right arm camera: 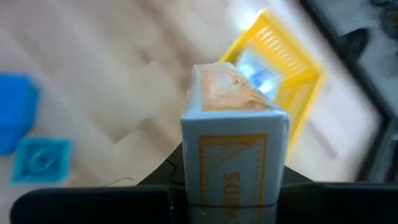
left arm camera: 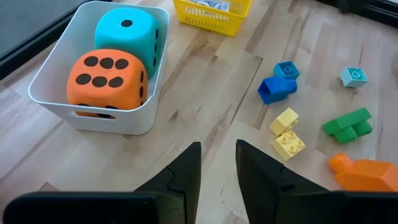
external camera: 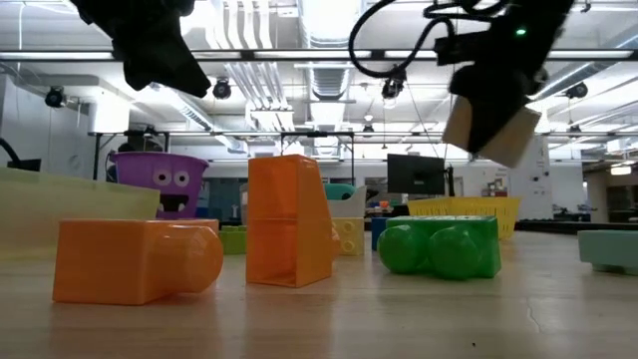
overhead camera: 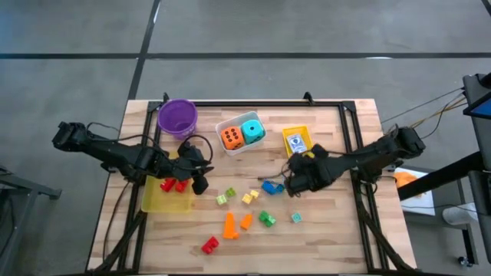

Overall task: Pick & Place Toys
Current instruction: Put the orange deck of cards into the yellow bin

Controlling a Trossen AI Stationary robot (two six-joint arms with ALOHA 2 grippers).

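Two arms hang over the wooden table, and the coming move turns on the right one. The right claw pinches a small card box, held upright with its long axis standing up out of the fingers. Just beyond the box, in the direction the right wrist faces, lies the small yellow basket, near the table's far edge beside the white tub. I judge the box is meant for that basket, a short reach forward and down. The right arm stretches in from the table's right edge, bent low, its wrist raised clear of the boards.

The left claw is empty, its fingers drawn close with a narrow gap between them. It hovers above the flat yellow tray, well apart from the basket, so the right arm is the nearer one. The left arm reaches in from the table's left edge.

An orange die and a teal die already sit in the white tub. Loose blocks lie scattered across the near half of the table.
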